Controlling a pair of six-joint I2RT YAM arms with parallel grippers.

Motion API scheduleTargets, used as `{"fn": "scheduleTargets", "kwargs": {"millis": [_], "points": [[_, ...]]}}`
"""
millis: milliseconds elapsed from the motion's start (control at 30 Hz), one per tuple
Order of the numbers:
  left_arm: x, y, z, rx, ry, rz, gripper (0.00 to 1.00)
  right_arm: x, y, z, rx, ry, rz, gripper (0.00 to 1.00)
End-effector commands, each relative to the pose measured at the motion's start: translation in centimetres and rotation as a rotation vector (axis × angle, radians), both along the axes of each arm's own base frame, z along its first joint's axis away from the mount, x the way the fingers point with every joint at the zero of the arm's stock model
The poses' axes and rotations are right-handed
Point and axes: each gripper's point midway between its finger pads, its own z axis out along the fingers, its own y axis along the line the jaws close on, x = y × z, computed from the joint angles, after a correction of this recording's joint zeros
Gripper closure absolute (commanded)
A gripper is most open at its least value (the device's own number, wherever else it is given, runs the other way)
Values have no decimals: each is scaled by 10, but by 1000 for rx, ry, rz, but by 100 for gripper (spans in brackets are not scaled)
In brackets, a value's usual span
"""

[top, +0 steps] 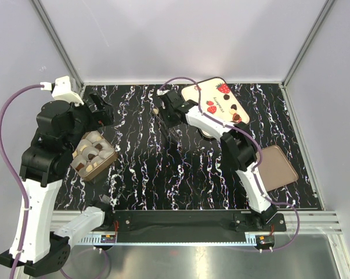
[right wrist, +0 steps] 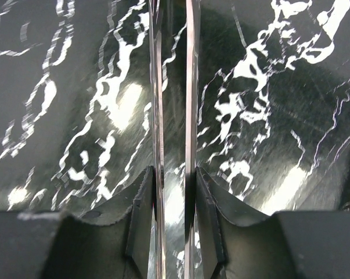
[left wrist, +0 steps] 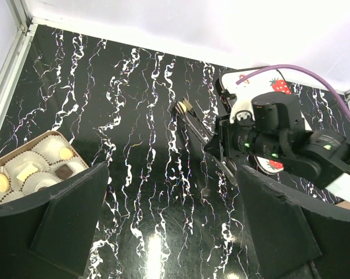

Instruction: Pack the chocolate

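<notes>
My right gripper is shut on metal tongs, whose two blades run up the right wrist view. The tong tips pinch a small brownish chocolate piece just above the black marbled table, also seen from above. The brown box with white paper cups holds several chocolates, creamy and dark. My left gripper is open and empty, hovering high above the table. A few dark chocolates lie on the cream strawberry tray.
A flat brown lid lies at the right of the table. The right arm reaches over the tray. White walls with metal frame posts enclose the back and sides.
</notes>
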Motion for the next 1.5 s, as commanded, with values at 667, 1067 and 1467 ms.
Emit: {"fn": "scheduleTargets", "kwargs": {"millis": [667,1067,1467], "points": [[-7,17,40,27,-105,63,1,-181,113,139,396,93,336,74],[-5,19,38,36,-103,76,1,-221,151,104,340,155,470,74],[-3,18,35,34,-103,70,1,-226,171,80,349,195,505,73]]}}
